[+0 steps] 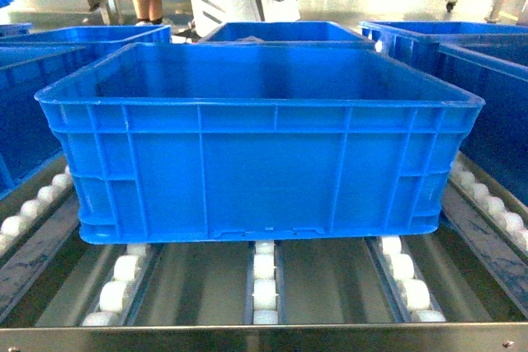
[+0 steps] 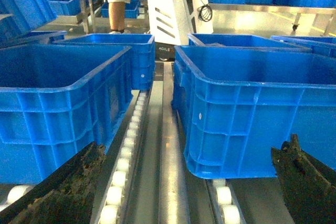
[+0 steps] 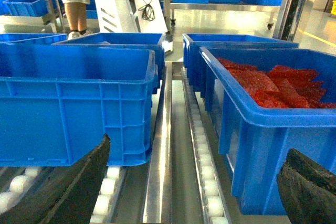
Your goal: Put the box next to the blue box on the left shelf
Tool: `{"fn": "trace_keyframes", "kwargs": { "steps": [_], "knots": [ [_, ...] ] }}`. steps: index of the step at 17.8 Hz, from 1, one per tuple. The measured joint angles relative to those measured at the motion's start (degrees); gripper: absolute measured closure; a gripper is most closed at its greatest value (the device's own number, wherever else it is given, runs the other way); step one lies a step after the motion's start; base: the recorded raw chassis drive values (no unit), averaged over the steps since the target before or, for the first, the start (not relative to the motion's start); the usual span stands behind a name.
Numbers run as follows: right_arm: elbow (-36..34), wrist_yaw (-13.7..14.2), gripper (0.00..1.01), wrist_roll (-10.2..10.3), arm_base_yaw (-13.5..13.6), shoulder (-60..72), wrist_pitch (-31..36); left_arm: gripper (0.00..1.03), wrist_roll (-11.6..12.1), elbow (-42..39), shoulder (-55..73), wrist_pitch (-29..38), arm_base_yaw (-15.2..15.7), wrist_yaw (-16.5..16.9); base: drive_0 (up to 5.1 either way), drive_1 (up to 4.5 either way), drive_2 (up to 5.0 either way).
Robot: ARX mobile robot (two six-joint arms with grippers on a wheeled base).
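Blue crate (image 1: 256, 146) is being seated on the roller shelf (image 1: 264, 274), beside the neighbouring blue crate (image 2: 58, 98). Both grippers, left (image 2: 178, 182) and right (image 3: 194, 182), are being held spread, gripping nothing. Retraction should be kept straight, so the crate is not nudged.

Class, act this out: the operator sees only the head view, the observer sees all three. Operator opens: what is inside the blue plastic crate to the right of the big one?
Observer: Red mesh-like packets fill that right-hand blue plastic crate.
Operator: Are the grippers holding the big blue ribbed plastic crate?
Observer: No. The left gripper and right gripper are both open, gripping nothing.
Operator: And its left side?
Observer: A rail of white rollers separates it from the left blue crate.
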Motion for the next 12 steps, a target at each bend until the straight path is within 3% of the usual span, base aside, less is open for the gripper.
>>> {"fn": "trace_keyframes", "kwargs": {
  "steps": [12],
  "knots": [
    [0.0,0.0,0.03,0.0,0.0,0.0,0.0,0.05,-0.02,0.0,0.0,-0.02,0.0,0.0,0.0,0.0,0.0]
  ]
}}
